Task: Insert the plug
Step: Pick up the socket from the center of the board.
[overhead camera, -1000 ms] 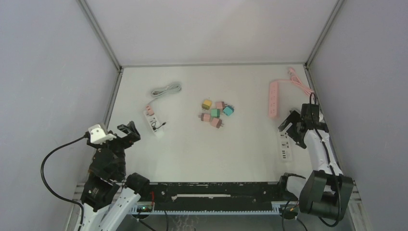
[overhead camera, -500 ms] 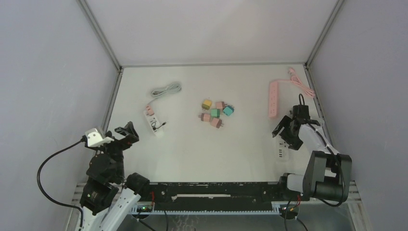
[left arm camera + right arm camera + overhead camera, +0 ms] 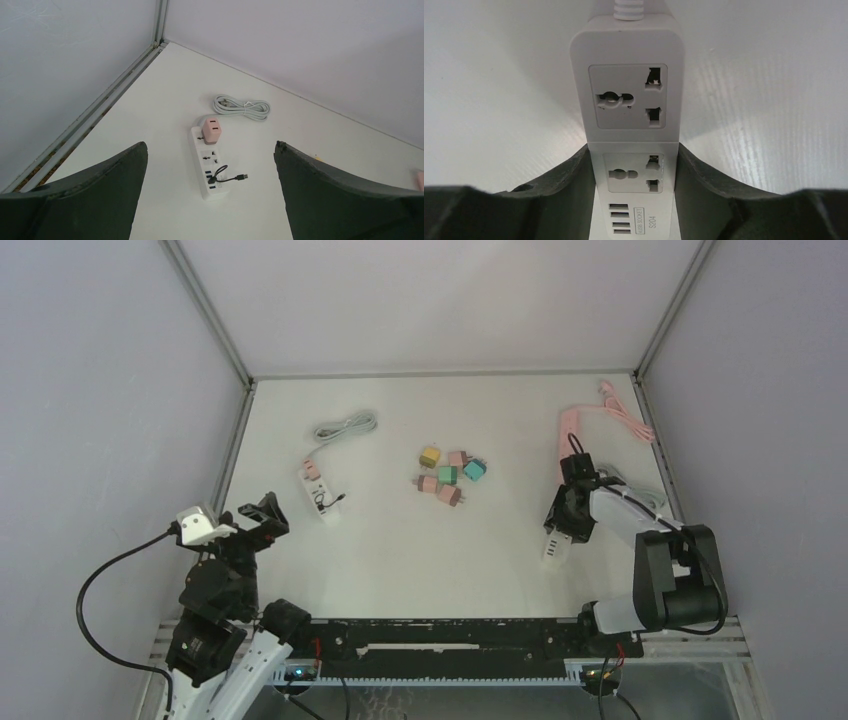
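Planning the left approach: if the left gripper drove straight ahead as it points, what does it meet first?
Likely the far wall, passing over the white power strip; depth is unclear.

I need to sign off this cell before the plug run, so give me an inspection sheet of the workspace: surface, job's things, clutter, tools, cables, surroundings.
Surface: white table, nothing spilled seen.
Job's things: right white power strip, both visible sockets unused; loose plugs clustered mid-table; left white power strip with a pink plug seated.
Clutter: pink power strip at far right, partly behind the right arm.
Tools: left tool open, holding nothing; right tool closed on the right white power strip's sides.
Cables: grey coiled cord beyond the left strip; short black cable at its USB end; pink cord near the far right corner.
Surroundings: grey walls; nothing else seen.
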`<move>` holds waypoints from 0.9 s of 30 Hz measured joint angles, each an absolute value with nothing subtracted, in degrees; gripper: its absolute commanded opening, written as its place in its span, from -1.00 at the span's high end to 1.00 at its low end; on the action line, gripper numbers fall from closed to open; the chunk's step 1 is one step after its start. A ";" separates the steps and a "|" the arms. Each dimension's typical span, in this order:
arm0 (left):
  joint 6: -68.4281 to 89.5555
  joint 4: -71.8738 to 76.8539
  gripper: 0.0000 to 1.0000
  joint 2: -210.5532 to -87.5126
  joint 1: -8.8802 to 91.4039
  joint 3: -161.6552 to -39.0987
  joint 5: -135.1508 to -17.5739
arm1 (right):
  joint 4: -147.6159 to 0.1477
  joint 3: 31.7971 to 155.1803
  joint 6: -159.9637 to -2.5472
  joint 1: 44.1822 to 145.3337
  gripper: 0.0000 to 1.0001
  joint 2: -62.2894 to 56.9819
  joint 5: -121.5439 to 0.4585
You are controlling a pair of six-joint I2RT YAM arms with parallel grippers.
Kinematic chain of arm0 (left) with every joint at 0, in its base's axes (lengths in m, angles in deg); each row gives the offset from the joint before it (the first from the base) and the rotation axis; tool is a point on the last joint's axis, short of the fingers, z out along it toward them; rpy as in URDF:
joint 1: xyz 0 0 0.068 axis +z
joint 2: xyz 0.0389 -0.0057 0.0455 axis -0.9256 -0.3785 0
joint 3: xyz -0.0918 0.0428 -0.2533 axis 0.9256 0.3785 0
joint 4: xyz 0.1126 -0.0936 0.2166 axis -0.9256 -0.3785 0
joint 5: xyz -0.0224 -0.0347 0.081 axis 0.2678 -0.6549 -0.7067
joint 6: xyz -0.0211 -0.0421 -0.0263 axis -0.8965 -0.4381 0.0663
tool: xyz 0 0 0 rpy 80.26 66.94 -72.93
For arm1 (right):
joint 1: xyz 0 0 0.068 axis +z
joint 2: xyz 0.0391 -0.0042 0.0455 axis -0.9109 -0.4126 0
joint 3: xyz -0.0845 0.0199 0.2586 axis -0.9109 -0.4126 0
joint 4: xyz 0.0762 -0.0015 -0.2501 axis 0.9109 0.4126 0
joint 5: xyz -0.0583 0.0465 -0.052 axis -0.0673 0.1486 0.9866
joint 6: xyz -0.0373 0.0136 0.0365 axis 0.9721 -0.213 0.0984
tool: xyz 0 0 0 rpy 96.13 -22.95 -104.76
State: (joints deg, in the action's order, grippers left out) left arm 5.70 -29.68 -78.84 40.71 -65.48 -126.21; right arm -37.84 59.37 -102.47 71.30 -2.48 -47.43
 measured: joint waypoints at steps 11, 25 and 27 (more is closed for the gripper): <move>5.72 -29.52 -1.00 -79.74 40.67 -65.46 -126.03 | -30.12 61.32 -107.28 85.40 1.00 1.55 -42.62; 5.72 -29.26 -1.00 -80.48 40.67 -65.46 -126.14 | -17.91 73.38 -113.73 118.56 1.00 0.87 -43.43; 5.72 -29.26 -1.00 -80.50 40.67 -65.46 -126.40 | -17.21 77.86 -113.05 122.21 1.00 -2.69 -44.06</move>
